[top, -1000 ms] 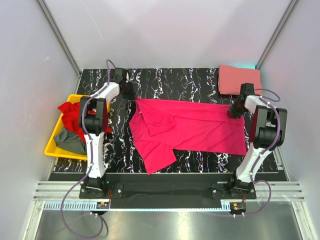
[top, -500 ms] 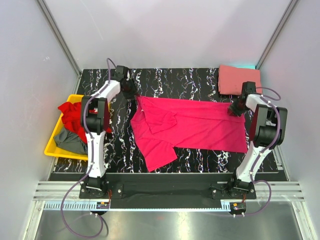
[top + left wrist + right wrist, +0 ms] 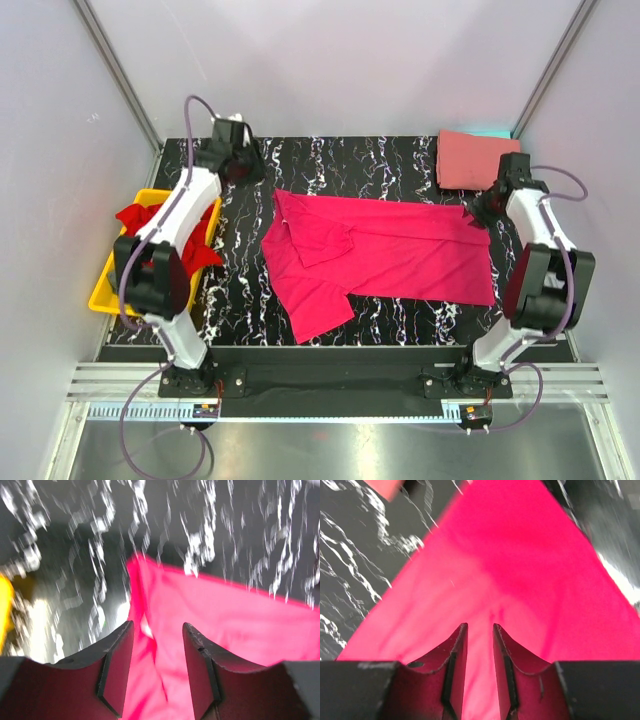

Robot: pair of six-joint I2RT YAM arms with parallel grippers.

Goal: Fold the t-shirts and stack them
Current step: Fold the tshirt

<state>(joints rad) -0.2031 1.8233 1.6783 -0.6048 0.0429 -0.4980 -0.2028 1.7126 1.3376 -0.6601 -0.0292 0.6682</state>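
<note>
magenta t-shirt [image 3: 400, 262] lies flat at mid-table, long axis left to right, on black marbled table [image 3: 400, 165]. near-left part runs out as a flap toward the near edge. one sleeve is folded over the body at the left end. right end is a plain straight hem.

yellow bin [image 3: 100, 295] sits at the left table edge, apart from the magenta t-shirt. red t-shirt [image 3: 140, 222] is bunched in its far half and spills over the rim.

left gripper [image 3: 157, 640] is off the magenta t-shirt's far-left corner, over bare table in top view. fingers [image 3: 117, 670] stand moderately apart w/ nothing btwn them. wrist view shows the corner and far edge lying beyond the tips, not in contact.

right gripper [image 3: 479, 640] is at the far-right corner of the same shirt. fingers [image 3: 455, 665] stand only a narrow slot apart. cloth shows through the slot and fills most of the wrist view, but none is pinched btwn the pads. contact w/ cloth below cannot be told due to blur.

salmon t-shirt [image 3: 475, 160] lies folded to a compact rectangle in the far-right table corner, separate from the magenta t-shirt. right gripper sits just near-side of it in top view.
</note>
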